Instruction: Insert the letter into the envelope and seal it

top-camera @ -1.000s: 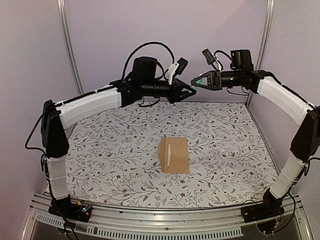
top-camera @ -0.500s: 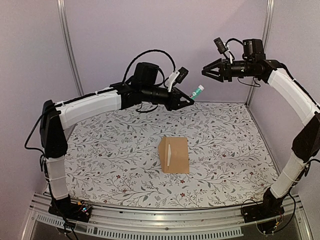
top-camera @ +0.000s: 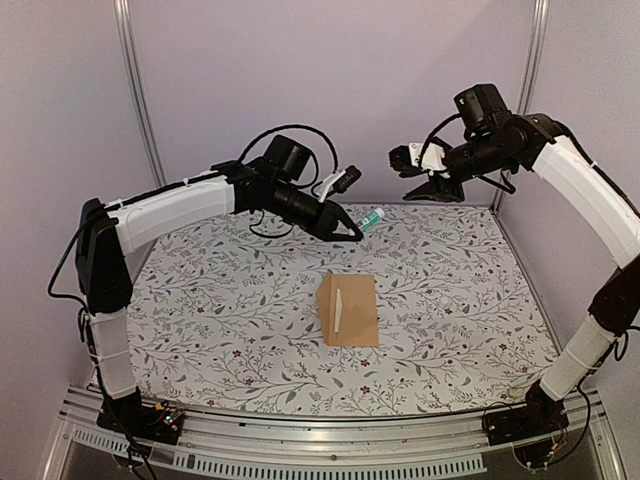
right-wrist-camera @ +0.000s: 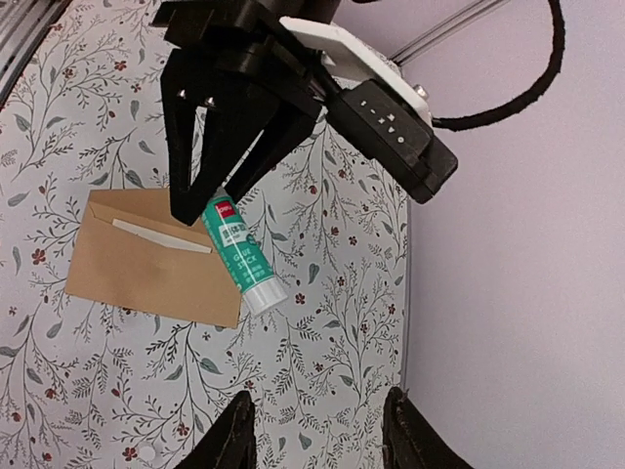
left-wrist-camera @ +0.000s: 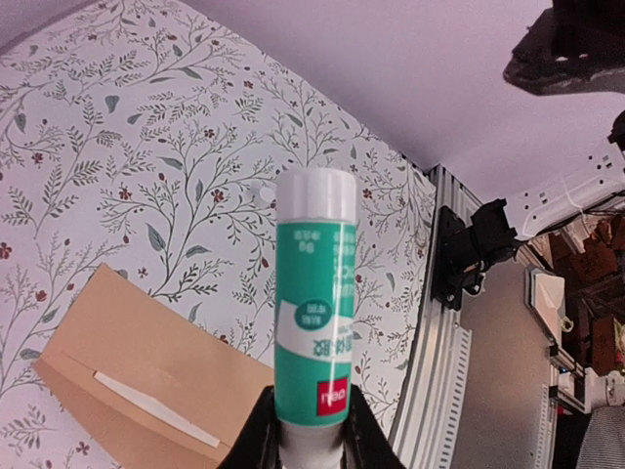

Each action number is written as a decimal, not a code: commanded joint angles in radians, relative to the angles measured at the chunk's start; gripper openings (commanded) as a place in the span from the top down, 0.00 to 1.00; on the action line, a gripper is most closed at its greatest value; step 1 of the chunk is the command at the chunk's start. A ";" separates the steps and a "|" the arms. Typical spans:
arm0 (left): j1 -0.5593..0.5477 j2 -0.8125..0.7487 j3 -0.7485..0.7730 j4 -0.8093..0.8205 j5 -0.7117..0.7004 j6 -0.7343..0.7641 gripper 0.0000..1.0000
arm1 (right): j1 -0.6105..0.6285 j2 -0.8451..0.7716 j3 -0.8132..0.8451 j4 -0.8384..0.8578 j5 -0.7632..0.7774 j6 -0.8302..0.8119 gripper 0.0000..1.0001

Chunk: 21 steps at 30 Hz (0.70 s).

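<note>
From above, our left gripper (top-camera: pixel 352 228) pinches a glue stick (top-camera: pixel 371 218) by its tail end, high over the envelope (top-camera: pixel 350 310), which lies loose mid-table (top-camera: pixel 200 300). Our right gripper (top-camera: pixel 432 189) hangs well apart, so nothing would pin the envelope against a dragged stick. In the left wrist view most of the stick juts past the jaws, and pressing down could lever it loose. A cream sliver (left-wrist-camera: pixel 156 408) lies on the envelope; we cannot tell whether it is the letter. The right wrist view shows its own jaws spread and empty.
</note>
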 commanded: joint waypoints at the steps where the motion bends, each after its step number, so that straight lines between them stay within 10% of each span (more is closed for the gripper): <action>1: 0.012 -0.020 0.034 -0.085 0.061 -0.032 0.90 | 0.076 -0.006 -0.020 -0.021 0.128 -0.177 0.57; 21: 0.020 0.010 0.073 -0.118 0.176 -0.092 0.90 | 0.273 0.046 -0.124 0.057 0.239 -0.230 0.56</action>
